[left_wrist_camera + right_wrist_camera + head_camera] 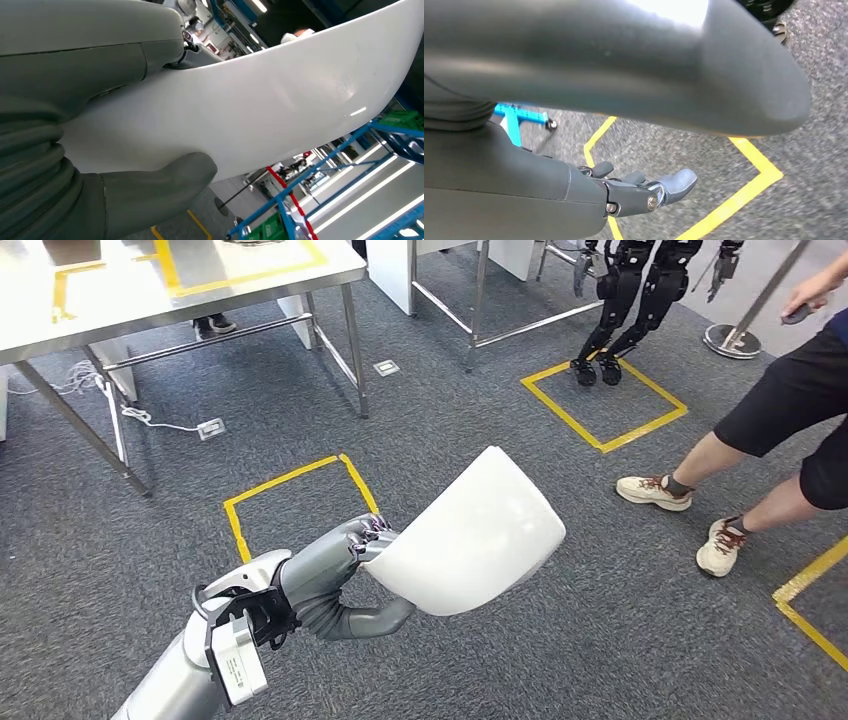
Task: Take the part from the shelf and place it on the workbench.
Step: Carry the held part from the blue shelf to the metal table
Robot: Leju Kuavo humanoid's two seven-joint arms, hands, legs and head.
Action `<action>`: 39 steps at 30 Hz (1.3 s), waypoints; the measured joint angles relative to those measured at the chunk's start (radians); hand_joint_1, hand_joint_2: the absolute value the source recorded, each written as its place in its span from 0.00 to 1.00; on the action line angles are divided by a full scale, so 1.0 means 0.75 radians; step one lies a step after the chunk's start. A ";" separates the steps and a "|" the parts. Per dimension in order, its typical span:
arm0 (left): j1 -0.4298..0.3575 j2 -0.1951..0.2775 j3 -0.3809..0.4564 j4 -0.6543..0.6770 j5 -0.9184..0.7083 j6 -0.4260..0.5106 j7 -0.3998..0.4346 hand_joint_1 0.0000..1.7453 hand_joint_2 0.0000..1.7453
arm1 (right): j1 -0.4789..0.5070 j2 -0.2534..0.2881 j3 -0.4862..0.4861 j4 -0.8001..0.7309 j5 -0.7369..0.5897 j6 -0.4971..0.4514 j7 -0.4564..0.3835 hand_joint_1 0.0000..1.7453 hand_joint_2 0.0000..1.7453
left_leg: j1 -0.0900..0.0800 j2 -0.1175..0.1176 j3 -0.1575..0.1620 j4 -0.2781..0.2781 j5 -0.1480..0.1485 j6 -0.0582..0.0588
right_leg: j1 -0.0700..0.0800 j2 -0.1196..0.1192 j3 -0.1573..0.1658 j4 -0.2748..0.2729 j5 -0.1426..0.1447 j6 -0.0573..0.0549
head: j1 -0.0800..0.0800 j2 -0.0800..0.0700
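Left arm reaching up from lower left of head view, forearm angled toward centre, left hand [345, 558] gripping white part [470, 535] by its near edge. Part a curved glossy shell, held in the air over grey carpet [150, 530], well apart from the metal workbench [150, 290] at upper left (yellow tape outlines on its top). In left wrist view, thick grey thumb [165, 185] pressed on one face of the part [280, 110], darker fingers [192, 50] wrapped over the opposite edge. Wrist bent, ribbed cover visible behind hand.

Right hand [639, 192] in right wrist view hanging above carpet and yellow floor tape [744, 195], fingers apart and only slightly curled, holding nothing; thumb [624, 60] large and blurred across the frame, so exact spread hard to judge.

Yellow tape square [290, 505] on floor just beyond the held part. Person's legs [740, 470] in light shoes at right. Another robot's dark legs [625, 310] standing at a second yellow square, upper right.
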 joint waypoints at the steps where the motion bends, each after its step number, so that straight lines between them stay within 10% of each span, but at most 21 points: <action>1: 0.000 -0.002 0.000 -0.001 -0.003 -0.001 0.002 1.00 1.00 | -0.001 0.000 0.000 0.000 0.001 0.000 0.001 0.00 0.00 | 0.001 -0.015 -0.004 0.000 0.002 -0.009 | 0.001 0.015 0.014 -0.033 0.006 -0.003 | 0.001 0.000; 4: 0.003 -0.004 0.000 -0.006 -0.014 -0.002 0.007 1.00 1.00 | -0.009 0.001 0.000 0.000 0.005 0.000 0.004 0.00 0.00 | 0.004 -0.035 -0.015 -0.004 0.006 -0.039 | 0.003 -0.019 0.019 -0.048 0.009 -0.022 | 0.001 0.000; 8: 0.005 -0.004 0.001 -0.014 -0.022 -0.003 0.011 1.00 1.00 | -0.007 0.003 0.000 0.000 0.013 0.002 0.003 0.00 0.00 | -0.001 0.110 -0.119 0.217 -0.129 -0.058 | 0.004 -0.091 0.025 -0.060 0.012 -0.053 | -0.020 0.000; 11: 0.021 -0.002 0.002 -0.015 -0.026 -0.003 0.016 1.00 1.00 | -0.004 0.003 -0.001 0.000 0.015 0.005 0.001 0.00 0.00 | 0.000 0.131 -0.182 0.362 -0.169 -0.066 | 0.007 -0.150 0.025 -0.059 0.009 -0.054 | -0.024 0.000; 15: 0.029 -0.003 0.005 -0.025 -0.040 -0.003 0.015 1.00 1.00 | -0.008 0.003 -0.001 0.000 0.015 0.012 -0.007 0.00 0.00 | -0.003 0.210 -0.009 0.050 -0.032 -0.049 | 0.013 -0.214 0.036 -0.051 -0.004 -0.037 | -0.027 0.000; 18: 0.033 -0.004 0.007 -0.034 -0.042 -0.003 0.013 1.00 1.00 | -0.011 0.003 0.000 0.000 0.016 0.016 -0.010 0.00 0.00 | -0.008 0.204 0.010 0.000 -0.018 -0.020 | 0.018 -0.249 0.046 -0.049 -0.008 -0.014 | -0.023 0.000; 21: 0.036 -0.008 0.008 -0.045 -0.047 -0.003 0.015 1.00 1.00 | -0.017 0.003 0.000 0.000 0.021 0.020 -0.017 0.00 0.00 | 0.001 0.161 0.009 -0.011 -0.005 0.005 | 0.008 -0.191 0.033 0.000 -0.049 0.011 | -0.018 0.000; 23: 0.038 -0.014 0.008 -0.050 -0.051 -0.003 0.018 1.00 1.00 | -0.014 0.003 0.000 0.000 0.028 0.021 -0.020 0.00 0.00 | 0.004 0.130 0.004 -0.012 0.002 0.015 | 0.004 -0.111 -0.037 0.151 -0.134 0.020 | -0.010 0.000; 26: 0.049 -0.017 0.009 -0.054 -0.062 -0.003 0.029 1.00 1.00 | -0.006 0.002 0.000 0.000 0.031 0.016 -0.025 0.00 0.00 | 0.003 0.080 -0.006 -0.008 0.007 0.018 | 0.004 -0.087 -0.126 0.320 -0.182 0.021 | -0.004 0.000; 31: 0.061 -0.025 0.016 -0.076 -0.068 -0.011 0.041 1.00 1.00 | -0.020 -0.004 0.000 0.000 0.029 0.005 -0.037 0.00 0.00 | -0.001 0.036 -0.008 -0.003 0.007 0.000 | 0.009 -0.059 0.031 -0.030 -0.014 -0.006 | 0.003 0.000; 36: 0.068 -0.025 0.029 -0.092 -0.075 -0.017 0.041 1.00 1.00 | -0.025 -0.005 0.000 0.000 0.030 0.004 -0.052 0.00 0.00 | -0.002 0.069 -0.026 0.029 -0.019 -0.040 | 0.009 -0.069 0.046 -0.066 -0.003 -0.042 | -0.003 0.000; 39: 0.071 -0.024 0.033 -0.093 -0.079 -0.021 0.041 1.00 1.00 | -0.021 -0.005 0.000 0.000 0.031 0.005 -0.053 0.00 0.00 | -0.001 0.121 -0.140 0.260 -0.132 -0.053 | 0.007 -0.087 0.052 -0.069 -0.008 -0.056 | -0.015 0.000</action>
